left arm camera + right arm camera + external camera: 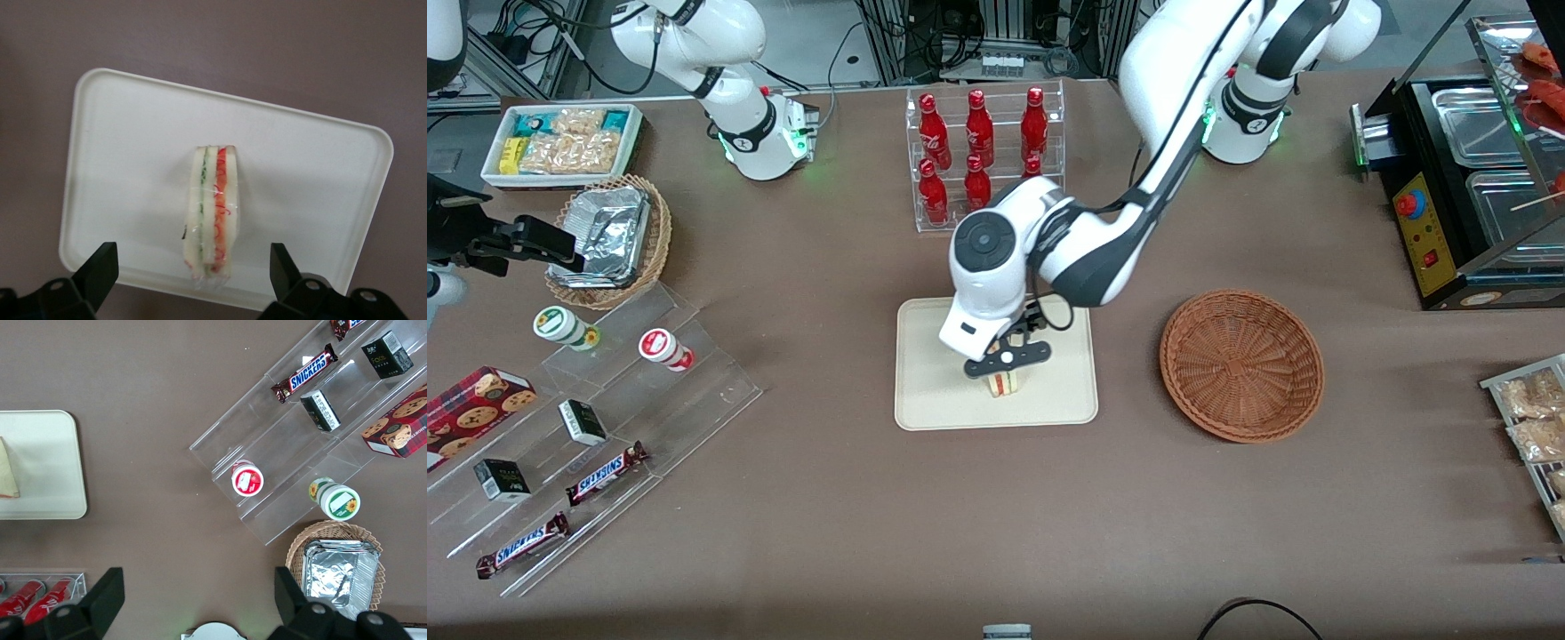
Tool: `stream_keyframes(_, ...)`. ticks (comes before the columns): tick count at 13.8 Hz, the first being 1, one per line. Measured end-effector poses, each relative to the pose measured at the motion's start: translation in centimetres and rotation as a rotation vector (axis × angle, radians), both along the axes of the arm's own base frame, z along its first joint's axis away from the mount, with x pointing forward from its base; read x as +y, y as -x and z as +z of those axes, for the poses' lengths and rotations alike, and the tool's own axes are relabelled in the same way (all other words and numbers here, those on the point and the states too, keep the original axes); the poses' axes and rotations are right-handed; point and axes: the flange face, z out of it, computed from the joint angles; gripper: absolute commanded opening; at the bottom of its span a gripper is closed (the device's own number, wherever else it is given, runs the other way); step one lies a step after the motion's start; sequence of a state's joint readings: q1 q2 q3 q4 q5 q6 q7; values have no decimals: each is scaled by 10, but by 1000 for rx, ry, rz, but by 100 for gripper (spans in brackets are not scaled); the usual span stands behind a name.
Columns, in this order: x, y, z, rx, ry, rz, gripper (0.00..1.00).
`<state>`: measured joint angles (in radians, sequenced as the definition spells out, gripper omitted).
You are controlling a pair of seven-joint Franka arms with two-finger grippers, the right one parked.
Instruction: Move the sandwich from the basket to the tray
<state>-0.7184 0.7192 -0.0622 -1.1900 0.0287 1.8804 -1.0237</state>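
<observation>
The sandwich [1003,383] stands on its edge on the cream-beige tray [934,400], near the tray's middle; its red and green layers show in the left wrist view [213,213]. My left gripper [1006,366] is moving well above it, open, with its fingers [100,267] apart on either side and not touching it. The tray also shows in the left wrist view [120,147] and the right wrist view [47,460], where a corner of the sandwich [7,470] shows. The round reddish-brown basket [1241,363] lies empty beside the tray, toward the working arm's end.
A clear rack of red bottles [983,151] stands farther from the camera than the tray. Clear stepped shelves with snacks [587,427], a tan wicker basket with foil [609,240] and a white snack box [560,142] lie toward the parked arm's end. A black food warmer [1467,178] stands at the working arm's end.
</observation>
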Motion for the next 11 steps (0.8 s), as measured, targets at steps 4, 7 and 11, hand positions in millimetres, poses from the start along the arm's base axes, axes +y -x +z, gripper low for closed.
stream_keyframes(4,58,-32,32,-6,-57,113,100)
stream_keyframes(7,118,-54,37,25,-74,77,100)
stream_keyframes(11,196,-71,40,69,-80,-37,100)
